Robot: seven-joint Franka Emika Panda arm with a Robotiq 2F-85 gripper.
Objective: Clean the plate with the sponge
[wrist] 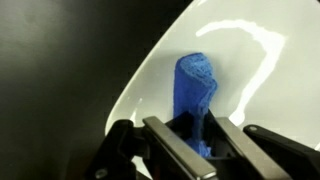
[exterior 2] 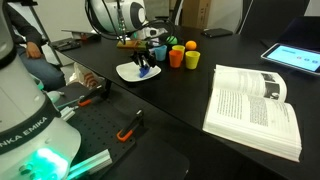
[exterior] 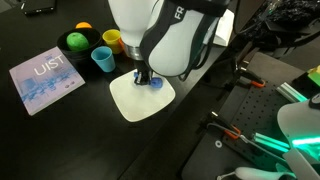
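Nearest the wrist lens, at the bottom edge of the frame, the Robotiq gripper [wrist: 196, 148] is clamped on the small blue rectangular soft sponge [wrist: 197, 85], with one grey finger on each side of it. The sponge projects upward in that frame. Its free end lies over the large flat white square plate with rounded corners [wrist: 255, 95]. I cannot tell from this view whether that end presses on the surface or only hovers just above it.

In an exterior view the plate [exterior: 130, 105] sits at centre frame on the black table [exterior: 60, 130], and the sponge [exterior: 156, 84] is near the plate's upper right corner.

Step in hand, as I judge it: wiping the plate.

1. I lower the arm only until the sponge visibly flattens. More force than that is likely to bend it out of the grip.
2. I sweep from the upper right corner toward the lower left in overlapping passes, covering the bare white area.
3. I hold every stroke inside the rim. The plate appears to lie loose, so a hard sideways push could slide it.
4. I keep strokes short toward the upper left, where the light blue plastic cup [exterior: 102, 60] stands near the plate.
5. I leave the grip closed during the strokes, then open it.
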